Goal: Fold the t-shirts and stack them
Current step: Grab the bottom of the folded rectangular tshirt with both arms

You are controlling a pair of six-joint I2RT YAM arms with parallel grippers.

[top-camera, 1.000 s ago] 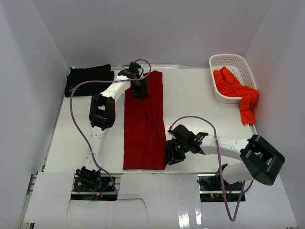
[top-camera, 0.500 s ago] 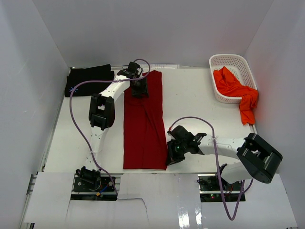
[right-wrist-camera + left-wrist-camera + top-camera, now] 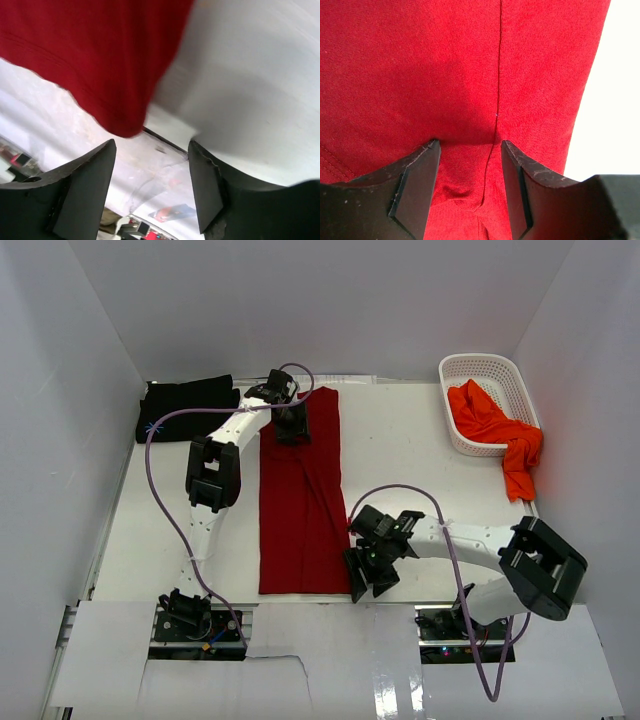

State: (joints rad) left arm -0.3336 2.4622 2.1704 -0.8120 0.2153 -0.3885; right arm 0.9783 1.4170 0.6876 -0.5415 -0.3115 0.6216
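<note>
Dark red shirt (image 3: 300,502) laid as a long strip, one hand at each end.
Long axis runs near-to-far on the table (image 3: 410,460); L hand (image 3: 292,431) sits on far end, fingers spread, cloth puckered betw. them. R hand (image 3: 368,585), also spread, hovers at near right corner, hem just ahead, nothing gripped. R is closest to that corner, so prob. it pinches there for the fold.
</note>
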